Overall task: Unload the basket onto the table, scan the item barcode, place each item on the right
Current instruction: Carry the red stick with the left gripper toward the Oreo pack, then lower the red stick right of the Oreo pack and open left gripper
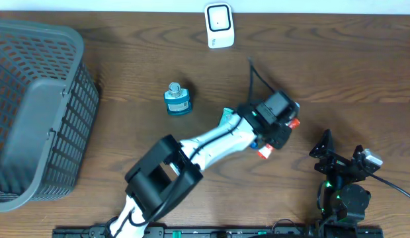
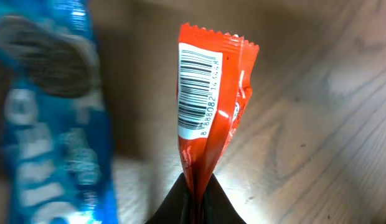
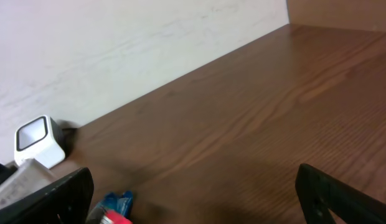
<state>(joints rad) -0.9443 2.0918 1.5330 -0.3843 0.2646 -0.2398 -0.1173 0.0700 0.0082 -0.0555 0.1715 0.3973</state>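
1. Bare wooden table (image 1: 364,59) lies free on the right. A grey mesh basket (image 1: 33,112) fills the left edge, and a white scanner (image 1: 219,25) stands at the far edge.
2. The left gripper (image 2: 196,200) is clamped on the middle of a red snack packet (image 2: 211,124) at mid-table. The packet's barcode (image 2: 196,93) faces the wrist camera.
3. The right gripper (image 1: 340,157) gapes wide and holds nothing.

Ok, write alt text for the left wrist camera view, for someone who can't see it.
The left gripper pinches the middle of an upright red snack wrapper, its white barcode label facing the camera. A blurred blue Oreo packet is at left, wooden table behind.
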